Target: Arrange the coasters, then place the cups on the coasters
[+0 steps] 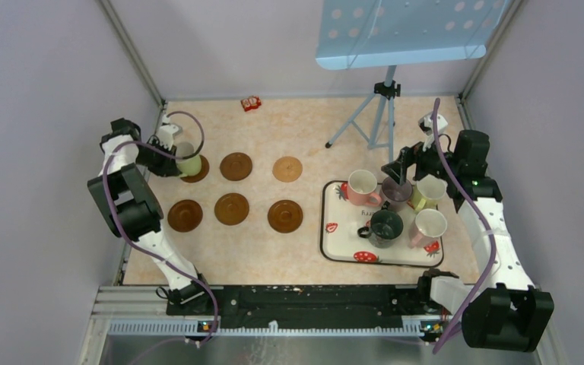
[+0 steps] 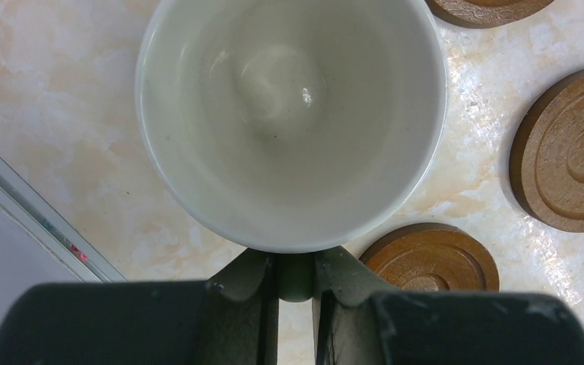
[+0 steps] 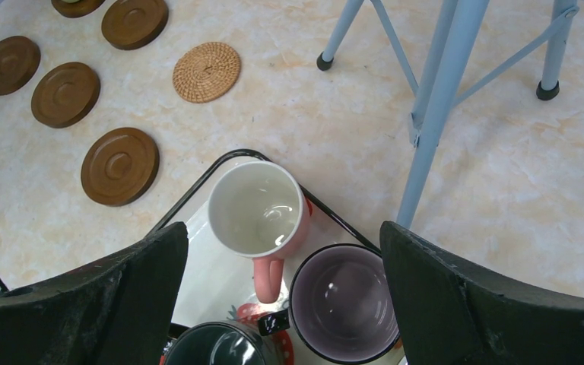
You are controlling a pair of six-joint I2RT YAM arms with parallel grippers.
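Six brown coasters lie in two rows of three, among them the middle back one (image 1: 236, 166) and the front right one (image 1: 285, 216). My left gripper (image 1: 169, 156) (image 2: 296, 277) is shut on the handle of a yellow-green cup (image 1: 188, 162) (image 2: 289, 114) over the back-left coaster (image 1: 196, 173). I cannot tell whether the cup rests on it. My right gripper (image 1: 399, 176) (image 3: 281, 251) hangs open above the tray (image 1: 338, 247). Below it stand a pink cup (image 3: 257, 207), a mauve cup (image 3: 342, 302) and a dark green cup (image 3: 220, 346). Nothing is between its fingers.
The tray also holds another yellow-green cup (image 1: 428, 192) and a light pink cup (image 1: 428, 226). A blue music stand (image 1: 386, 114) has its tripod legs behind the tray. A small red item (image 1: 252, 103) lies by the back wall. Frame posts border both sides.
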